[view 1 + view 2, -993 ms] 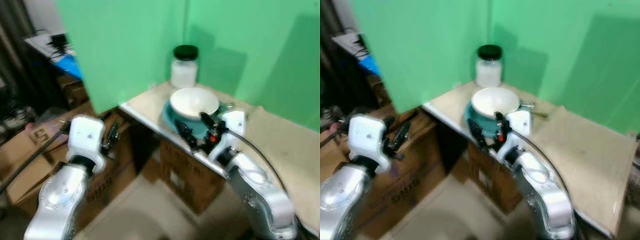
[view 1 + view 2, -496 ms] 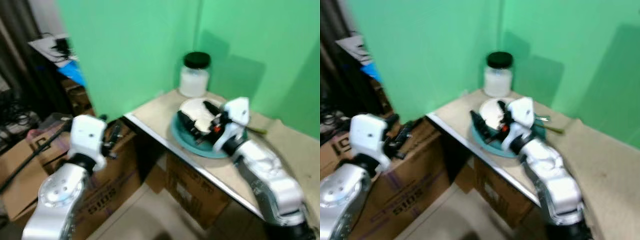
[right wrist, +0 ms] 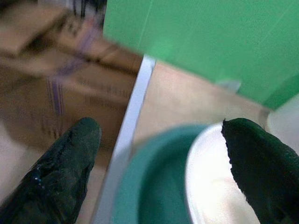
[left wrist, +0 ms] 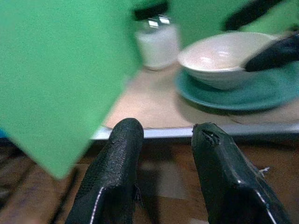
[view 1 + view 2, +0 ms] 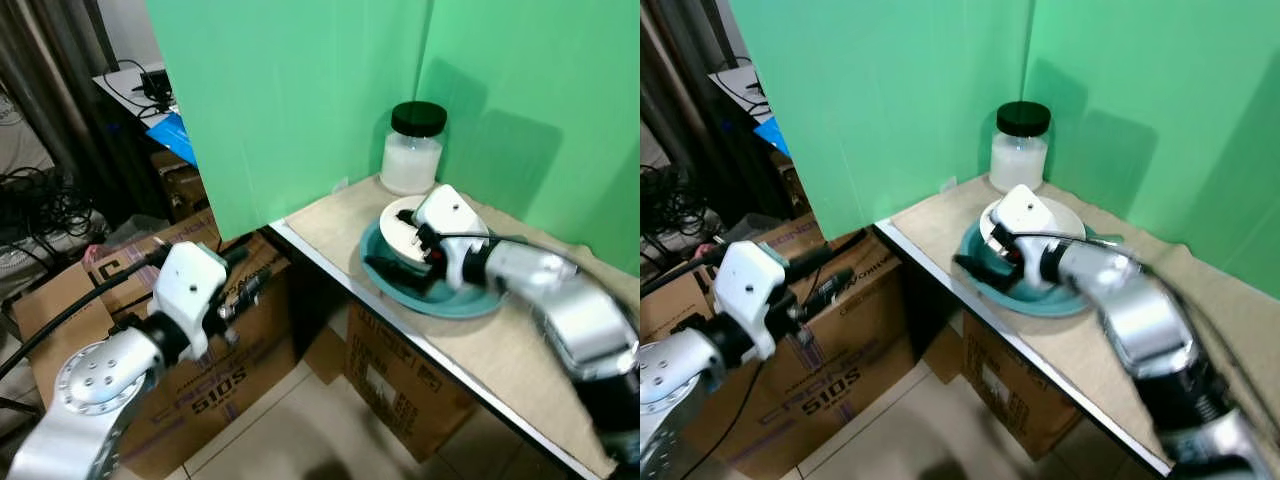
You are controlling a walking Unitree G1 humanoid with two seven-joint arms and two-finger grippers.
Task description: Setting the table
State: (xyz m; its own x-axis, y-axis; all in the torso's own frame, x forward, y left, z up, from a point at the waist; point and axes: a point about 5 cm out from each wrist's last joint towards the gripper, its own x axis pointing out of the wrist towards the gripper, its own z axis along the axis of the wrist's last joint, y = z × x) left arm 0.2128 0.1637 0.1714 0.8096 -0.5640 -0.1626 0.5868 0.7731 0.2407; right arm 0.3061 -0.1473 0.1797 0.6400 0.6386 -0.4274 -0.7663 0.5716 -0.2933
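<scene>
Bowl (image 5: 412, 222), white, sits on a teal plate (image 5: 470, 300) near the desk (image 5: 330, 215) corner, a black-lidded jar (image 5: 413, 147) just behind it. Right claw (image 5: 405, 255) is spread wide at the bowl's near side, one finger over the rim, the other low over the plate's edge; it holds nothing. Bowl lies under its right-hand finger, so the right arm is far nearer. Left claw (image 4: 161, 154) hangs below the desk edge by cardboard boxes (image 5: 215, 375), fingers slightly parted and empty.
</scene>
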